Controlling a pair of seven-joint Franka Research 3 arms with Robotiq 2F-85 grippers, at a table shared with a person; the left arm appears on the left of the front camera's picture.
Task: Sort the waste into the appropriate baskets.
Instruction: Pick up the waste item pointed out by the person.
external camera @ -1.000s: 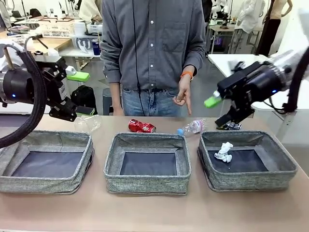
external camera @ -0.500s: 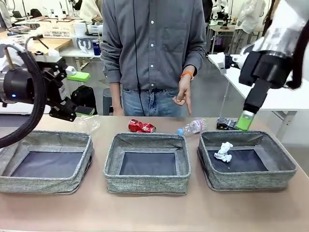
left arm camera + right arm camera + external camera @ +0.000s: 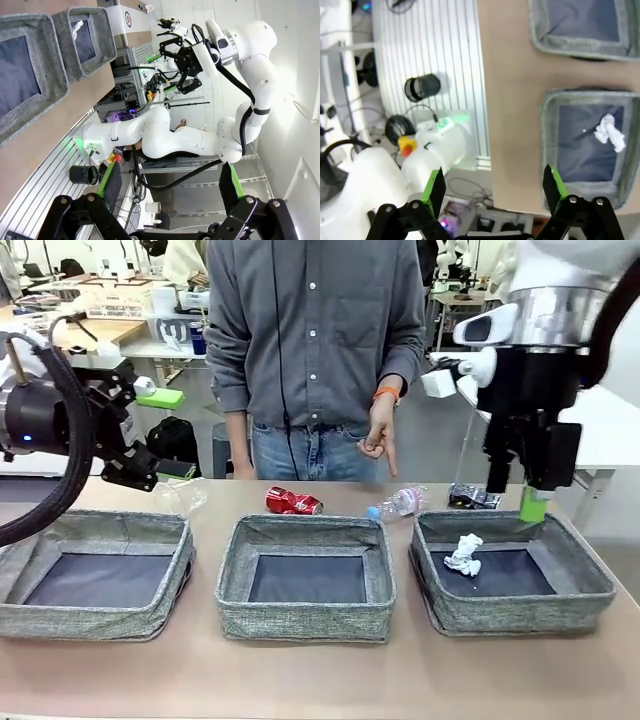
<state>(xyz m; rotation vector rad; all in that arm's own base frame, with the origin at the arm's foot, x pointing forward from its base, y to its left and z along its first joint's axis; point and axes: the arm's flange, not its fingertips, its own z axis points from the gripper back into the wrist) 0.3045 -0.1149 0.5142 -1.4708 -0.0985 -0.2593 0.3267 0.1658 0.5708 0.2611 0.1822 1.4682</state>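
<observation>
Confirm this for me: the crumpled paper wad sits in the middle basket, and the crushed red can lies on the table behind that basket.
Wrong on one count. The front view shows the crumpled paper wad in the right basket, not the middle basket. The crushed red can does lie on the table behind the middle basket.

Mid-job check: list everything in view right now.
baskets: three, grey, near row: left basket, middle basket, right basket
paper wad: one, white, inside right basket
red can: one, red, table behind middle basket
blue-capped bottle: one, clear, table right of red can
plastic bag: one, clear, behind left basket
snack wrapper: one, dark, behind right basket
person's hand: one, hanging beyond the far edge
left gripper: one, black with green pads, open, raised at far left
right gripper: one, same colours, open, pointing down by right basket's far rim
</observation>
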